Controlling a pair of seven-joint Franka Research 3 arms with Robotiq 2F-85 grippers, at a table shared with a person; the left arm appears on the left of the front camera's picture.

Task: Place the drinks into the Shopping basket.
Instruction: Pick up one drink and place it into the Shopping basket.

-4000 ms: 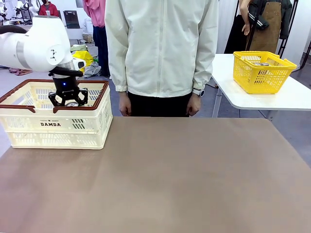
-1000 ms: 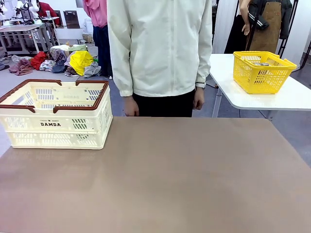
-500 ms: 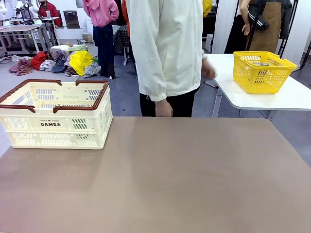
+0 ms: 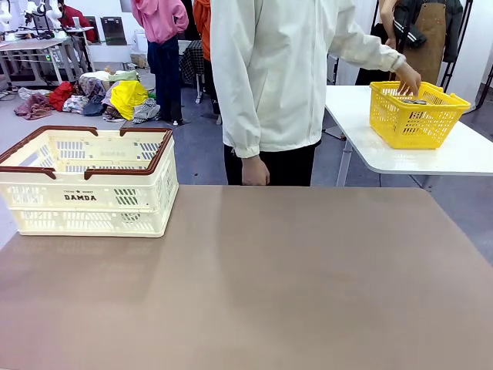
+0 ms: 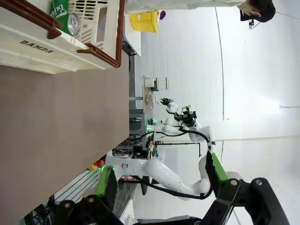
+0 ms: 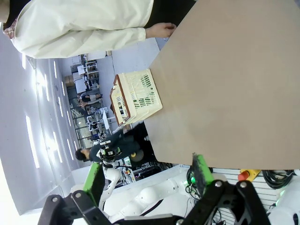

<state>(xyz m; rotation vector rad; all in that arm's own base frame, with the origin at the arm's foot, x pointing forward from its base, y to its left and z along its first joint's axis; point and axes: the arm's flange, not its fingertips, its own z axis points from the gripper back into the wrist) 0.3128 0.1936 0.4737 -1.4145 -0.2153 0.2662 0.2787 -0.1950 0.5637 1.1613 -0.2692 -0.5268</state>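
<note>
Drinks: two green cans sit inside the Shopping basket [image 4: 38,193], close to a side wall; I cannot tell whether they are upright or tilted. The basket stands at the far left of the counter [image 4: 269,285].

At the far side, the person reaches one hand [image 4: 407,77] into the yellow basket [image 4: 416,127] on the white side table [image 4: 462,158] at the far right. The other hand [image 4: 254,171] hangs by the counter's far edge. I judge the next can is being fetched.

Procedure:
- Hold both arms back until a can is set down or offered.
- Grip it around the body, not the top.
- Lift it over the brown rim and lower it beside the cans already inside.

The left gripper [image 5: 161,183] has its jaws apart, wrist rolled sideways, aimed level past the basket. The right gripper [image 6: 147,180] also has its jaws apart, grips nothing, and looks across the counter from the near side.
</note>
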